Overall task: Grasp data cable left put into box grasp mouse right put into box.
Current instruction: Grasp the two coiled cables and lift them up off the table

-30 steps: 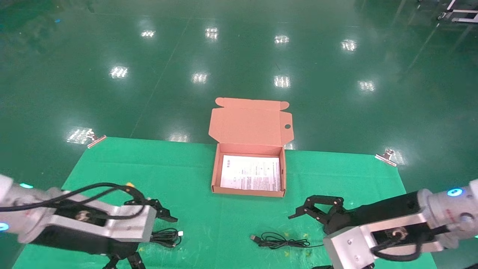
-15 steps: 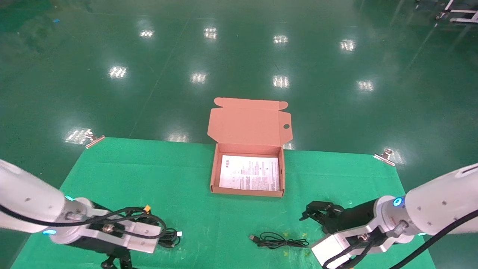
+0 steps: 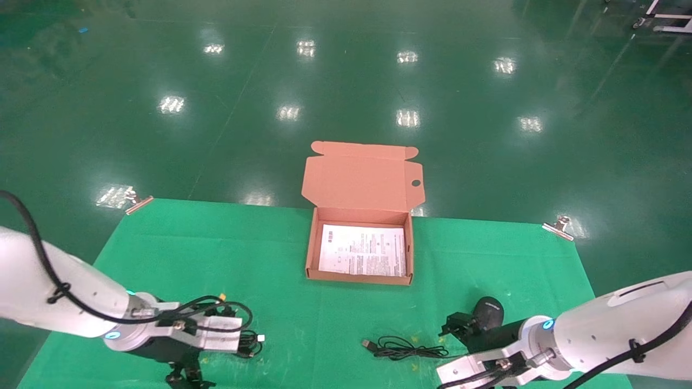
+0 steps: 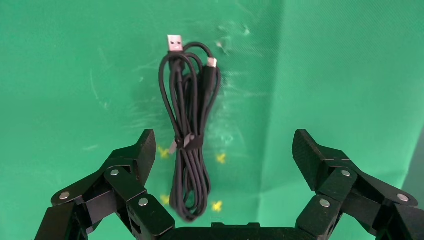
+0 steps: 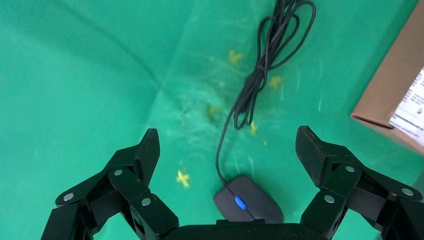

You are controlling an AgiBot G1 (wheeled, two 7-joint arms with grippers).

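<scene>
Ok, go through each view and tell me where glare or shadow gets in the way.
Head view: ceiling lights glare off the glossy floor; the green cloth and box read clearly. Left wrist view: even light, data cable sharp, a darker band on the cloth at one edge. Right wrist view: the mouse lies partly behind the right tool, creases visible.

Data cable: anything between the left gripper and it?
Nothing visible. The left gripper hangs open directly over the data cable, its fingers on either side of the coil, with only bare green cloth around it.
</scene>
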